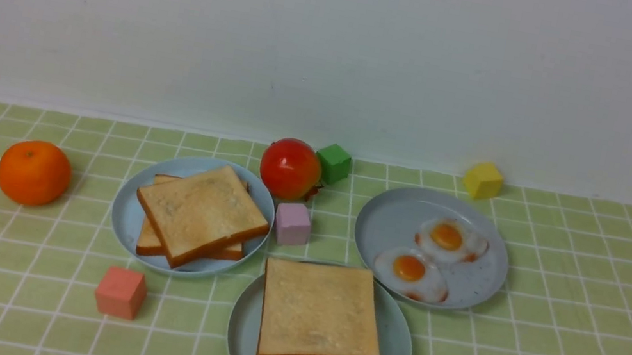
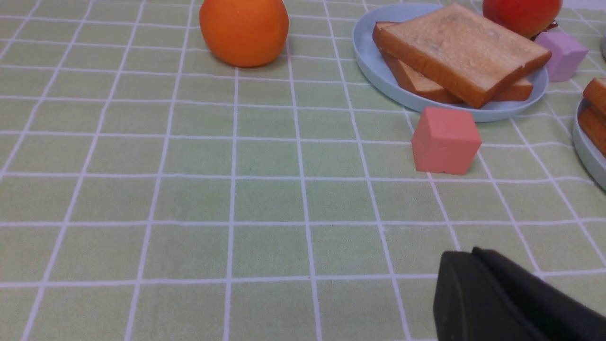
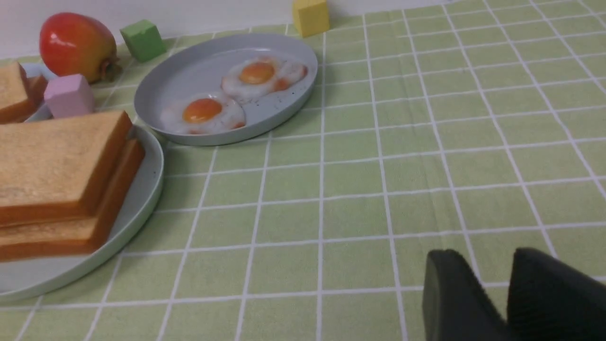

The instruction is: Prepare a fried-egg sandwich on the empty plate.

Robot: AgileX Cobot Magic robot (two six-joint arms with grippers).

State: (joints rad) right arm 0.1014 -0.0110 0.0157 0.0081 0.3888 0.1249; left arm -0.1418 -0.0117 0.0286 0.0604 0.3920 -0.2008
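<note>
Two neatly stacked toast slices, the sandwich point(image 1: 321, 315), lie on the pale aqua plate point(image 1: 399, 348) at the front centre. They also show in the right wrist view, sandwich point(image 3: 52, 166) on the plate point(image 3: 151, 184). Neither gripper appears in the front view. My left gripper point(image 2: 468, 253) is shut with nothing in it, low over bare cloth, well short of the salmon cube point(image 2: 445, 139). My right gripper point(image 3: 487, 258) stands open with only cloth between its fingers, off to the side of the plate.
A greyer plate point(image 1: 391, 230) at the right holds two fried eggs point(image 1: 447, 236). Another point(image 1: 127, 216) at the left holds askew toast point(image 1: 202, 213). Around them stand an orange point(image 1: 34, 172), a red fruit point(image 1: 290, 168), and green point(image 1: 333, 163), yellow point(image 1: 482, 179), lilac point(image 1: 292, 223) and salmon point(image 1: 120, 292) cubes.
</note>
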